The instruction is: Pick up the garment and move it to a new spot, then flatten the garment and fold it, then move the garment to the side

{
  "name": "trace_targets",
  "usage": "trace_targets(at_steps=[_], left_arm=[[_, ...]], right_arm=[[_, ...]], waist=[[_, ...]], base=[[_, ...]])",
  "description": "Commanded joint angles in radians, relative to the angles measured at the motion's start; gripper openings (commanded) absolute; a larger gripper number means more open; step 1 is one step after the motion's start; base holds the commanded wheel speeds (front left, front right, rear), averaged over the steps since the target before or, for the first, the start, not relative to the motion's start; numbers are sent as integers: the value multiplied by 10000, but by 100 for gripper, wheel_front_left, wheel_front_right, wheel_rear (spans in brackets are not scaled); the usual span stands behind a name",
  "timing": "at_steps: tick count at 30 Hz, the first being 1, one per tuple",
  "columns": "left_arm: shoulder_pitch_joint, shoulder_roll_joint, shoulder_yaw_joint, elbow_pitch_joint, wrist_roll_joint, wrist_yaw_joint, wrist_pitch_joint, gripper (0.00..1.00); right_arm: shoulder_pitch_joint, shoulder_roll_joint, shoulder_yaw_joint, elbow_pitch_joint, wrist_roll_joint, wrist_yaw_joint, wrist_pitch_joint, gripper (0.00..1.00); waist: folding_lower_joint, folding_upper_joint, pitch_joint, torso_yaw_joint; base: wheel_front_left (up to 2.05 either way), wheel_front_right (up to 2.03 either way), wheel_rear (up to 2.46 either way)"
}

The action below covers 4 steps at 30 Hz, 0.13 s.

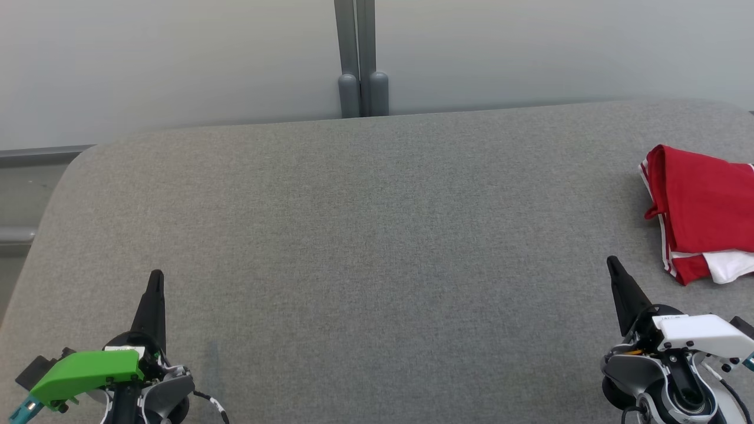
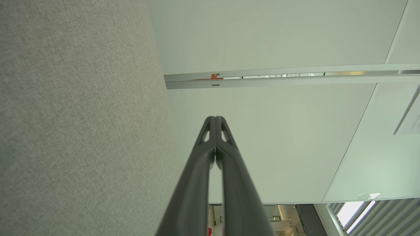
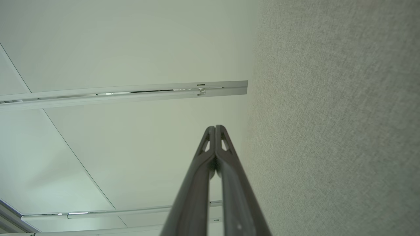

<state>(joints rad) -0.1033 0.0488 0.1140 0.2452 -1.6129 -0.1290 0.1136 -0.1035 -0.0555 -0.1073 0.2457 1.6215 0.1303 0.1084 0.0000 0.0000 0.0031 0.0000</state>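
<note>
While garment lies at right, left hand, right hand clenched empty, pointing forward

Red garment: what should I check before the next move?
1. Left tool shut, holding nothing: ok.
2. Right tool shut, holding nothing: ok.
3. Red garment lying on the table, right side: ok.
4. Garment apart from right tool: ok.
5. Garment flat: not ok, it is folded.
6. Whole garment in head view: not ok, the frame's edge cuts it.
</note>
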Motion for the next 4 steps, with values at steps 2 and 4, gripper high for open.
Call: trace_targets(at_steps=[2,4], left_arm=[[-115,22,26,3,-2,-56,40,0],[-115,22,26,3,-2,-56,42,0]], right_arm=[[-75,-8,-26,-34,-61,7,35,0],[-76,-6,-26,-34,-64,7,38,0]], waist=[[0,0,0,0],[0,0,0,0]], base=[[0,0,0],[0,0,0]])
